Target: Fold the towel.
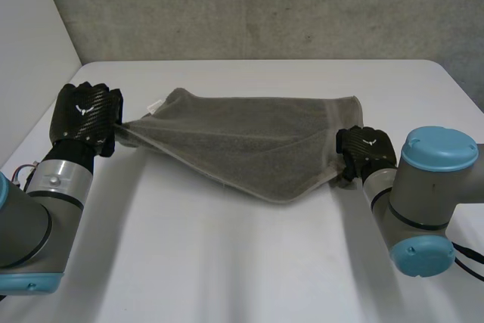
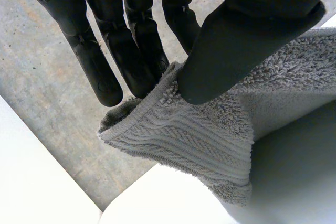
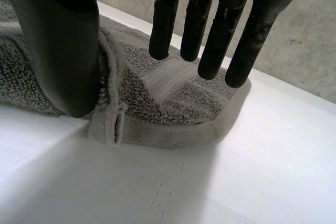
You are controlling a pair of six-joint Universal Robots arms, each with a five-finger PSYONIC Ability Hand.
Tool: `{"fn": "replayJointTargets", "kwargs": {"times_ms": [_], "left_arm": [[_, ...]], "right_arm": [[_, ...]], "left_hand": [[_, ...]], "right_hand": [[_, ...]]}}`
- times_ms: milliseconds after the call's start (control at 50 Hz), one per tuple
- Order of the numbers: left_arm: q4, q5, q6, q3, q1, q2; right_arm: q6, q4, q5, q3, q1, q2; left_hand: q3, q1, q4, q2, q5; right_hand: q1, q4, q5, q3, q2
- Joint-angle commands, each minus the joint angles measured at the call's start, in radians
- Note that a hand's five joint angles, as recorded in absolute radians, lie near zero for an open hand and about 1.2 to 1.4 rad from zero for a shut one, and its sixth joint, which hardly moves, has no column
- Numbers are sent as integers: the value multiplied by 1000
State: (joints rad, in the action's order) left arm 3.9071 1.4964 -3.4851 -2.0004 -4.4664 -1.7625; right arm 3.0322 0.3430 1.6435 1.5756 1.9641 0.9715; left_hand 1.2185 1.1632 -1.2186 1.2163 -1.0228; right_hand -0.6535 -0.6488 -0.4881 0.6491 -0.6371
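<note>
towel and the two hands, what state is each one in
towel: raised at one corner by the left hand, the rest lying loose on the table
left hand: shut on one corner of the towel, thumb pinching it against the fingers
right hand: partly open at the towel's opposite end, thumb and fingers apart

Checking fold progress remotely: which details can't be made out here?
Head view: the back of the left hand hides its grip on the towel corner.
Head view: the right hand covers the towel edge at its fingers.
Both wrist views: most of the towel is cut off by the frame edge.
Head view: the towel hides the table beneath it.
</note>
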Motion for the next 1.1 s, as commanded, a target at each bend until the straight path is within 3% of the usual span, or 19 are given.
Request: {"fn": "replayJointTargets", "kwargs": {"times_ms": [20,60,140,180,260,300,380,420,460,480,520,600,640,740,860,1020,1100], "left_arm": [[0,-1,0,2,-2,0],[0,-1,0,3,-2,0],[-3,1,-2,8,-1,1],[-9,1,-5,9,-1,12],[-23,-1,-5,5,-14,132],[-35,-2,-8,0,-16,167],[-91,-4,-11,-3,-11,230],[-187,-16,-17,-15,-13,294],[-245,-33,-17,-27,-16,319],[-245,-33,-17,-28,-16,319],[-371,-65,-31,-53,-25,353],[-502,-93,-84,-81,-42,388],[-624,-114,-162,-107,-60,425],[-718,-134,-229,-130,-67,468],[-673,-143,-233,-123,-76,440],[-502,-159,-235,-11,-90,202],[-443,-153,-235,156,-60,-10]], "right_arm": [[4,-9,-40,-6,-4,-20],[-1,-12,-48,-8,-5,-13],[-13,-24,-50,-8,-5,38],[-44,-42,-59,0,-11,181],[-131,-76,-70,-3,-60,308],[-295,-154,-108,9,-109,399],[-479,-237,-137,15,-134,449],[-570,-291,-148,23,-142,461],[-749,-436,-149,46,-169,464],[-750,-437,-149,46,-169,464],[-905,-617,-159,78,-217,464],[-990,-744,-171,93,-250,469],[-992,-766,-188,90,-254,477],[-955,-774,-241,64,-258,584],[-860,-769,-321,14,-284,602],[-837,-760,-289,-109,-255,346],[-793,-708,-191,-231,-211,192]], "left_hand": [[178,233,-178,180,-199],[178,233,-178,180,-199],[178,233,-178,180,-199],[178,233,-178,180,-199],[178,233,-178,180,-199],[178,233,-178,180,-199],[178,233,-178,180,-199],[178,233,-178,180,-199],[178,233,-178,180,-199],[178,233,-178,180,-199],[178,233,-178,180,-199],[178,233,-178,180,-199],[178,233,-178,180,-199],[178,233,-178,180,-199],[178,233,-178,180,-199],[178,233,-178,180,-199],[178,233,-178,180,-199]], "right_hand": [[-611,-616,-602,615,-627],[-742,-746,-732,746,-758],[-743,-747,-734,747,-759],[-743,-747,-734,747,-759],[-743,-747,-734,747,-759],[-743,-747,-734,747,-759],[-743,-747,-734,747,-759],[-743,-747,-734,747,-759],[-743,-747,-734,747,-759],[-743,-747,-734,747,-759],[-743,-747,-734,747,-759],[-743,-747,-734,747,-759],[-743,-747,-734,747,-759],[-743,-747,-734,747,-759],[-743,-747,-734,747,-759],[-743,-747,-734,747,-759],[-743,-747,-734,747,-759]]}}
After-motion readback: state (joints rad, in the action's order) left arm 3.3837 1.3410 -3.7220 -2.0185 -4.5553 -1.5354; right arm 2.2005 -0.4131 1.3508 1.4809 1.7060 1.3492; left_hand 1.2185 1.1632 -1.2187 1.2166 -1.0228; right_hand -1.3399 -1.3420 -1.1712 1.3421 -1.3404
